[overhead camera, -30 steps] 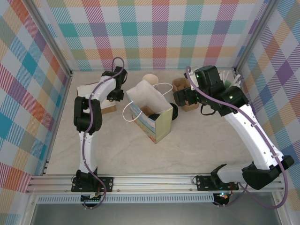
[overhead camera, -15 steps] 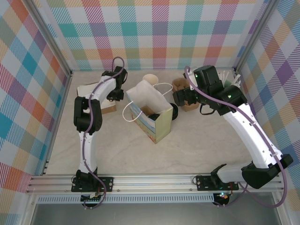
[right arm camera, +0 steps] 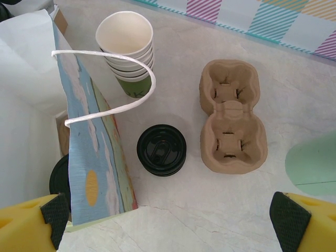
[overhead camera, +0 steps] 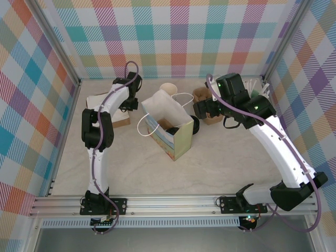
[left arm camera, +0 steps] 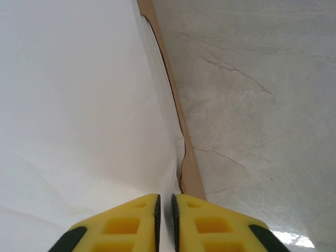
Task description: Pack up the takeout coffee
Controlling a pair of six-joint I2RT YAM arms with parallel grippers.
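My left end effector (left arm camera: 165, 210) has just closed almost together at the white sheet (left arm camera: 79, 105); I can't tell if it pinches. The right end effector (right arm camera: 170, 215) is spread wide. A black lid (right arm camera: 60, 176) shows inside the bag (right arm camera: 89, 157), so the coffee looks packed.

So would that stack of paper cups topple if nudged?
Probably. The stack of paper cups stands tall on a narrow base, so a push near the rim would likely tip it. It looks empty on top, so it is probably light, and the thin paper could crush if squeezed.
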